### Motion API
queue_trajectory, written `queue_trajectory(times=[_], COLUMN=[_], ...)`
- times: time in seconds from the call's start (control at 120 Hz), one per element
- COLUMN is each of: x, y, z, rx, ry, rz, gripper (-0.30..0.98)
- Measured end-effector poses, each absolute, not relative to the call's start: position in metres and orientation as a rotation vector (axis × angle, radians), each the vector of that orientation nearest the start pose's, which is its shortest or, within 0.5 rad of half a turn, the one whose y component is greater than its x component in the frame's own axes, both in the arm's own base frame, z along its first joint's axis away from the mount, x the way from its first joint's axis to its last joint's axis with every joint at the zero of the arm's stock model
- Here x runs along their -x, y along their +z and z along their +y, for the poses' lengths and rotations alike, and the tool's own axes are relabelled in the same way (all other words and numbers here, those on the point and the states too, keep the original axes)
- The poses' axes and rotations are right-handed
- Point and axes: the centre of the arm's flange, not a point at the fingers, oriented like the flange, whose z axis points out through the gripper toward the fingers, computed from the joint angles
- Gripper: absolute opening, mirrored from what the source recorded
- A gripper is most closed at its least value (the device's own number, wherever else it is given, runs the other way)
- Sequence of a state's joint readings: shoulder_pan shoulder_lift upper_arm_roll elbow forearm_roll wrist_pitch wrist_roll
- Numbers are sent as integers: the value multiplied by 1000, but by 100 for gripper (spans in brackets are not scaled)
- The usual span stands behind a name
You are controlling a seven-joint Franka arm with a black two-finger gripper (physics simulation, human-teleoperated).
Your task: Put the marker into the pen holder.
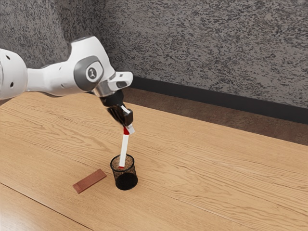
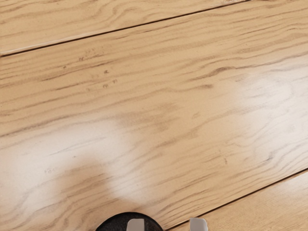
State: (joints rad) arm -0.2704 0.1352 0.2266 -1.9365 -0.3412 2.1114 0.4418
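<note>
Table [image 1: 231,178] of grained wood, smooth, glossy in patches, pen holder [image 1: 126,182] of black mesh, metal by look, marker [image 1: 124,149] smooth, plastic-looking, reddish-brown block [image 1: 90,181] fairly matt, arm shell [image 1: 50,79] smooth, wall [image 1: 207,43] matt, rough-looking.

The fingers [image 1: 129,128] hold the marker [image 1: 124,147] at the pen holder's [image 1: 126,180] mouth.

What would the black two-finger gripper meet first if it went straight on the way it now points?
Probably the red-and-white marker, its upper end right at the gripper; beyond, likely the wooden table near the black mesh pen holder, depth being unclear.
</note>
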Motion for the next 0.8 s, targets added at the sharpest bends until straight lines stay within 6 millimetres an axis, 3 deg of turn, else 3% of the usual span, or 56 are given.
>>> queue_trajectory(times=[0.158, 0.675, 0.742, 0.8], x=[-596, -595, -597, -611], y=[422, 429, 431, 449], z=[-58, -58, -58, -56], rx=[3312, 3276, 3263, 3214], ry=[-216, -264, -270, -311], rz=[565, 611, 625, 658], gripper=[-9, 9, 19, 30])
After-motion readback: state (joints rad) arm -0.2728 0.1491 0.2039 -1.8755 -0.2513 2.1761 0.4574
